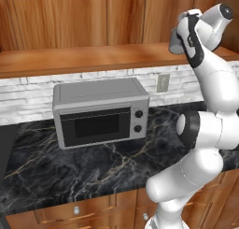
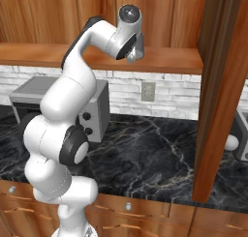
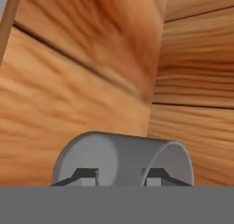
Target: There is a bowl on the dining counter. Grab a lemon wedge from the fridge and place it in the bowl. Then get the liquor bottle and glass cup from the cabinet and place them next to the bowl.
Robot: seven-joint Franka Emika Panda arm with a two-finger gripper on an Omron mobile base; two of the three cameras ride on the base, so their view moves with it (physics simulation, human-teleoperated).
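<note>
The glass cup (image 1: 175, 45), a grey translucent tumbler, stands on the plank shelf of the cabinet (image 1: 93, 58) at its right end. My gripper (image 1: 182, 35) reaches onto the shelf from the right, and the hand covers the cup's upper part. In the hand view the cup (image 3: 137, 157) appears rolled on its side, mouth to the right. The gripper (image 3: 119, 176) straddles the cup's rim wall, one fingertip (image 3: 87, 175) before the mouth and the other over the outer wall. The jaws have narrowed, and a small gap shows on each side of the wall. The right base view has the cup (image 2: 132, 57) just below the hand.
A grey microwave (image 1: 100, 111) sits on the black marble kitchen counter (image 1: 70, 169) below the shelf, with a wall outlet (image 1: 163, 83) to its right. An open cabinet door's wooden edge (image 2: 220, 96) stands upright close to the right of the arm. Wood panelling backs the shelf.
</note>
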